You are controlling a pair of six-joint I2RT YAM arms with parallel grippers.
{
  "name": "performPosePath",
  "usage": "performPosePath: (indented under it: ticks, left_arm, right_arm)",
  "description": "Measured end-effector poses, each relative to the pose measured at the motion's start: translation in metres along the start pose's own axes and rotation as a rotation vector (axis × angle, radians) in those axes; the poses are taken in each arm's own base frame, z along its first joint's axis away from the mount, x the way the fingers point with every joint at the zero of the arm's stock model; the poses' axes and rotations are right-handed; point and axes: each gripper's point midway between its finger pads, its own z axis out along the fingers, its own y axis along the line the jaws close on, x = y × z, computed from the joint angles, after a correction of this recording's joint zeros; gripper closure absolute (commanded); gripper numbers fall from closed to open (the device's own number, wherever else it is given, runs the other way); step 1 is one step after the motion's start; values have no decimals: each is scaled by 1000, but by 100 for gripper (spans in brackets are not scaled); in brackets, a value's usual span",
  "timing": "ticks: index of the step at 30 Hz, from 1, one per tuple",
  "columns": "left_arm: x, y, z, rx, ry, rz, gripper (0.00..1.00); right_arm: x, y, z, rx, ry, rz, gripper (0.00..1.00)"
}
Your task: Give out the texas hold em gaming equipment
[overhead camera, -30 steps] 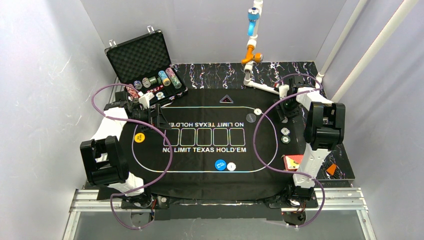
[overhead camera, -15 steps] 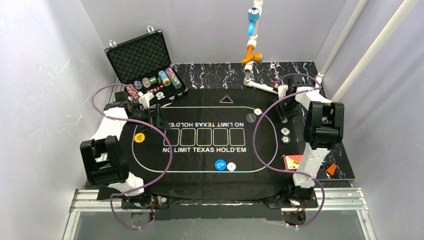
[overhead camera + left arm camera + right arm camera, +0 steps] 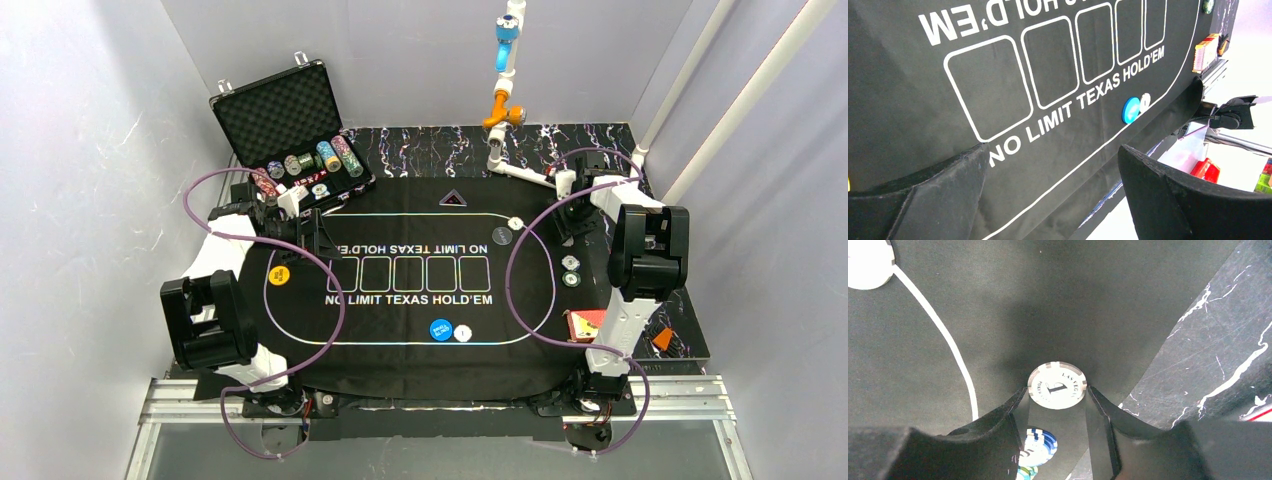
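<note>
**A:** What has the right end effector (image 3: 1056, 391) got?

**B:** A white chip (image 3: 1057, 385) marked "1", lying flat between its fingertips with a pad against the rim on each side. It looks clenched on it. The chip is over the black mat (image 3: 948, 300), just outside the printed white line (image 3: 950, 347) and near where the mat gives way to the marbled desk (image 3: 1198, 335).

**A:** Resting on the mat, or above it?

**B:** I can't tell, because the wrist view looks straight down the fingers. I'd judge this to be the placing step for that seat.

**A:** So how should it go?

**B:** Bring the chip down level until it rests on the cloth. Then part the fingers only a little and lift straight up, so neither pad drags the rim. A blue-striped chip (image 3: 1038, 444) lies on the mat between the fingers, nearer the wrist. Keep the white one apart from it and off the mat's edge.

**A:** And the left side?

**B:** The left end effector (image 3: 1053, 152) hangs released and empty over the mat's left end. The blue button (image 3: 1131, 109) and white button (image 3: 1145, 101) lie side by side at the near line, well apart from it.
</note>
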Motion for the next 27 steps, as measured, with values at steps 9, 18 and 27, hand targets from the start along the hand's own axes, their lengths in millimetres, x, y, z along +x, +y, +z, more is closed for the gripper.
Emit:
performPosePath:
  ticks: [9,18,27]
  left_arm:
    - [1,1,1,1,6,-10,0]
    - [0,2,0,3,1,-16,1]
    - [-5,-9,4,96,-4,-50,8]
  right_arm:
    - [2,14,-4,-58,4,0,62]
    - [-9,59,-29,-124,-32,-92,63]
    - [-6,107,-43,-181,-41,-196,63]
